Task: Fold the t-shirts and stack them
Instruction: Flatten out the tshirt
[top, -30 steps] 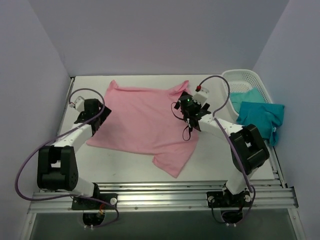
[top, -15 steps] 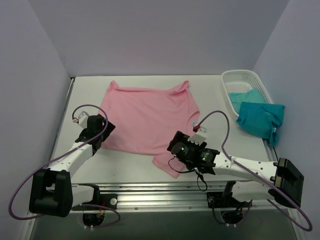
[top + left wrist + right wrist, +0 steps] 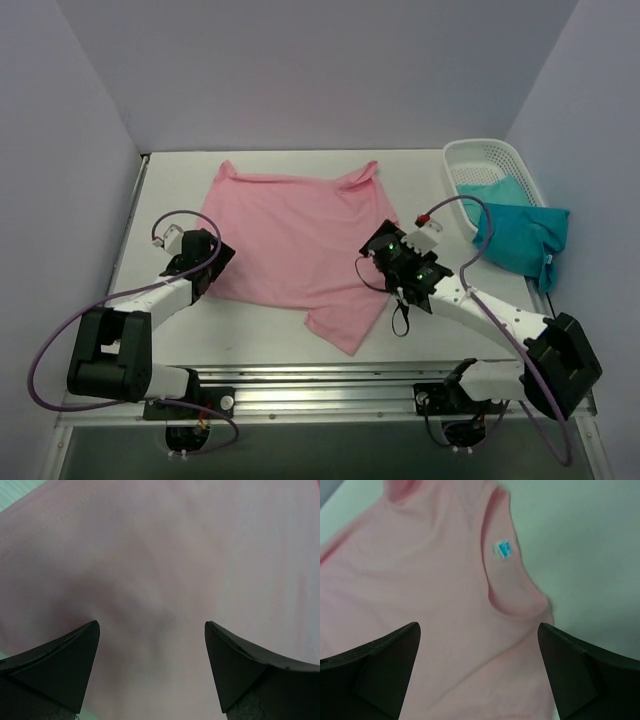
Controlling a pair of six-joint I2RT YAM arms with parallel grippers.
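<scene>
A light pink t-shirt (image 3: pixel 295 235) lies spread flat on the table, one sleeve pointing to the near edge. My left gripper (image 3: pixel 212 260) is open over its left edge; in the left wrist view (image 3: pixel 152 650) pink cloth (image 3: pixel 165 565) fills the gap between the fingers. My right gripper (image 3: pixel 383 250) is open over the shirt's right edge, empty in its wrist view (image 3: pixel 479 662), just short of the neck opening (image 3: pixel 517 595) and the blue label (image 3: pixel 503 549). One teal t-shirt (image 3: pixel 490 190) lies in the basket and another (image 3: pixel 520 238) is draped over its near end.
A white lattice basket (image 3: pixel 480 152) stands at the back right corner. Walls close in the table on the left, back and right. A metal rail (image 3: pixel 330 385) runs along the near edge by the arm bases.
My right arm swung from the shirt's collar down to the near sleeve, then back up to the right edge. My left gripper moved nearer along the shirt's left edge.
</scene>
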